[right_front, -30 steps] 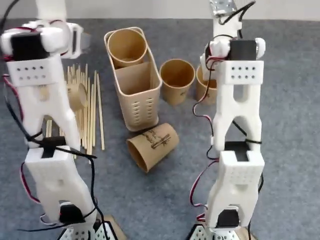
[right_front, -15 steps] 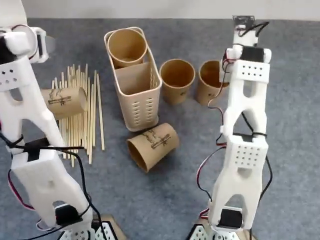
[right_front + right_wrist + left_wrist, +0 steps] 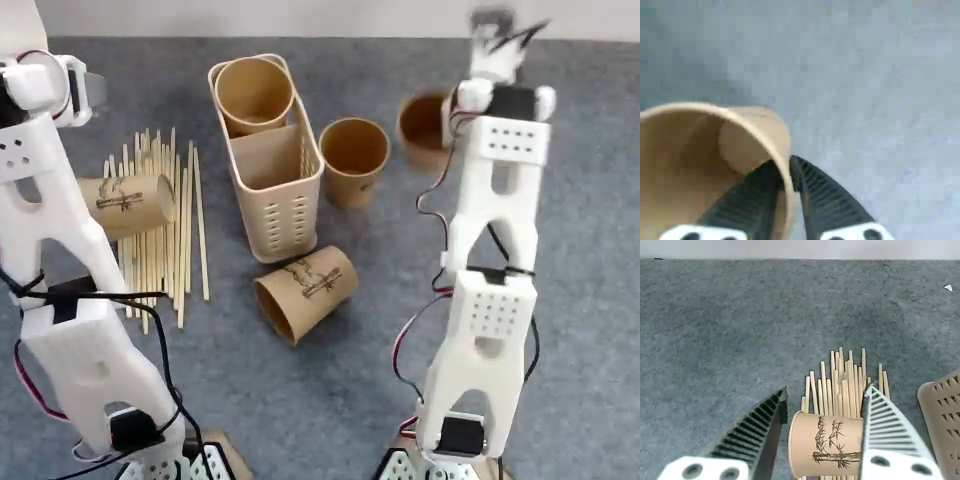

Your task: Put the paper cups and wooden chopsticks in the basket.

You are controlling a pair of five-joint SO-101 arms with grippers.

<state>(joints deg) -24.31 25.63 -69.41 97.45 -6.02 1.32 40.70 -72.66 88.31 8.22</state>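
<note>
- Surface (image 3: 300, 400): grey and felt-like, carrying all the items, with one arm at each side
- Basket (image 3: 268, 170): tall, beige, with perforated walls, standing upright near the middle of the surface; a divider splits it into a far and a near compartment
- Nested cup (image 3: 254, 95): a paper cup standing mouth up in the far compartment of the basket
- Standing cup (image 3: 353, 160): upright on the surface, just beside the basket on the right arm's side
- Gripped cup (image 3: 425, 128): farther toward the right arm, apart from the standing cup, mouth facing up
- Right hand (image 3: 785, 162): closed tight on the rim of the gripped cup (image 3: 715, 165), with one finger inside the mouth, the other outside, and the paper wall pinched between them
- Fallen cup (image 3: 305, 293): lying on its side on the surface just in front of the basket, printed side up, not touching it
- Chopsticks (image 3: 175, 240): a loose bundle of wooden sticks lying roughly parallel on the surface, on the left arm's side of the basket
- Resting cup (image 3: 125, 205): lying on its side across the chopsticks
- Left hand (image 3: 827, 390): fingers spread wide and gripping nothing; in its wrist view the resting cup (image 3: 827, 450) and the chopsticks (image 3: 845, 375) appear between the two fingers, and contact with the cup cannot be judged
</note>
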